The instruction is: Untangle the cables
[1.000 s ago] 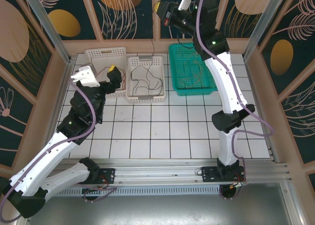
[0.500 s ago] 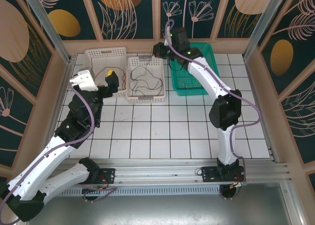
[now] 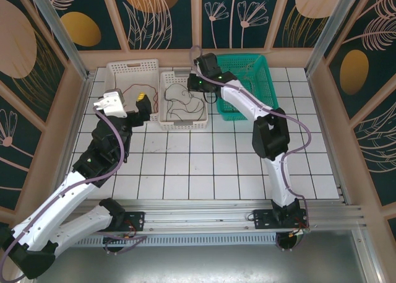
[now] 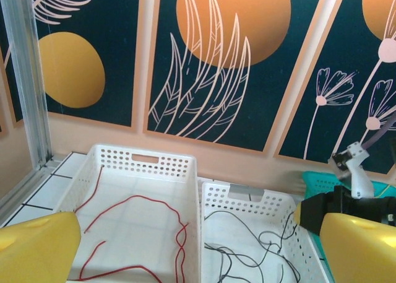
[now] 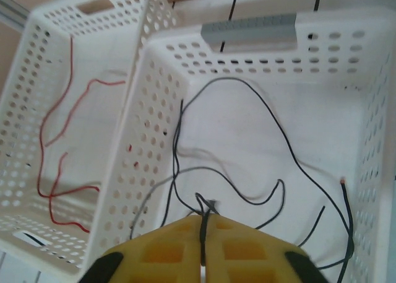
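My right tool point(image 5: 203, 224) has its fingers together, nipping one strand of the black cables point(image 5: 260, 103) low over the middle basket point(image 5: 148, 140). The rest of them lie there in loose loops. The left tool point(image 4: 198, 258) hangs with its fingers wide apart and nothing between them, near the left basket point(image 4: 142, 162), which holds the red cable point(image 4: 133, 199).

My worry is the small kink the strand makes right at the fingertips. If I let go it may cling and drag, and if I lift I could haul a whole loop over the wall. Wire this thin could also snag in the basket's holes.

The tabletop point(image 3: 204, 165) is white tile, with a green basket point(image 3: 253, 59) to the right. Dark leaf-patterned panels point(image 3: 161, 17) close in the cell.
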Controlling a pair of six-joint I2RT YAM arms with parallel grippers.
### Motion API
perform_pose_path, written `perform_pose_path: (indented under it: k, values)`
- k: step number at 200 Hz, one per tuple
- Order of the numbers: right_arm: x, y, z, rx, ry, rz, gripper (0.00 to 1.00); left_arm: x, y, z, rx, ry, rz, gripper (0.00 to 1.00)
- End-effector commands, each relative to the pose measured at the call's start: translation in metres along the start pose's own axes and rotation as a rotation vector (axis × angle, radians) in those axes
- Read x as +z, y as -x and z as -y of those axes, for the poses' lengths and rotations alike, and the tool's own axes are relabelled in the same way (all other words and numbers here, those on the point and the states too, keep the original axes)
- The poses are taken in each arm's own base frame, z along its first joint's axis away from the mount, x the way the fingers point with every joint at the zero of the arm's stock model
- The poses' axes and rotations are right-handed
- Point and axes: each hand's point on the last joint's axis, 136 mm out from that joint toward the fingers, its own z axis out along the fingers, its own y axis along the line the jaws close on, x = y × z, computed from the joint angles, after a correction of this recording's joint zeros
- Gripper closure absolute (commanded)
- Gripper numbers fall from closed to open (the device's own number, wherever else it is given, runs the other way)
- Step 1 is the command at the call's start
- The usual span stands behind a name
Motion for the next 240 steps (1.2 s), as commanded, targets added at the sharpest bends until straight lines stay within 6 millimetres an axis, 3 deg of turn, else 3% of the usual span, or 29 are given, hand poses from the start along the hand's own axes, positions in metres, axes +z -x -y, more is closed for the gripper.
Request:
perform_pose_path:
  k: [1, 32, 57, 84, 100, 106, 132, 147, 171, 201, 240]
  values:
    - [-0.008, 0.004, -0.001, -0.034, -0.040, 0.014, 0.81, 0.001, -0.001, 0.002, 0.016, -0.010, 0.006, 0.01]
    - [-0.019, 0.007, -0.007, -0.042, -0.036, 0.022, 0.63, 0.002, -0.003, 0.003, 0.030, -0.011, -0.002, 0.02]
    - [-0.031, 0.009, -0.016, -0.055, -0.029, 0.034, 0.53, 0.002, -0.003, 0.003, 0.032, -0.011, -0.003, 0.02]
    - [-0.067, 0.034, -0.018, -0.074, -0.042, 0.138, 0.46, 0.003, -0.006, 0.003, 0.039, -0.009, -0.008, 0.02]
    - [-0.092, 0.056, -0.004, -0.066, -0.073, 0.198, 0.43, 0.004, -0.007, 0.004, 0.043, -0.011, -0.014, 0.01]
    - [-0.104, 0.073, 0.022, -0.030, -0.103, 0.225, 0.42, 0.005, -0.008, 0.004, 0.045, -0.012, -0.017, 0.01]
    - [-0.141, 0.114, 0.090, 0.086, -0.141, 0.294, 0.41, 0.007, -0.011, 0.006, 0.052, -0.012, -0.026, 0.02]
    - [-0.151, 0.129, 0.122, 0.110, -0.196, 0.330, 0.39, 0.008, -0.011, 0.006, 0.055, -0.011, -0.027, 0.01]
    - [-0.146, 0.143, 0.165, 0.153, -0.263, 0.337, 0.38, 0.009, -0.013, 0.007, 0.061, -0.010, -0.033, 0.01]
    - [-0.113, 0.151, 0.202, 0.183, -0.307, 0.308, 0.38, 0.012, -0.018, 0.008, 0.078, -0.008, -0.047, 0.01]
    - [-0.068, 0.142, 0.239, 0.237, -0.353, 0.268, 0.39, 0.016, -0.024, 0.010, 0.101, -0.008, -0.061, 0.02]
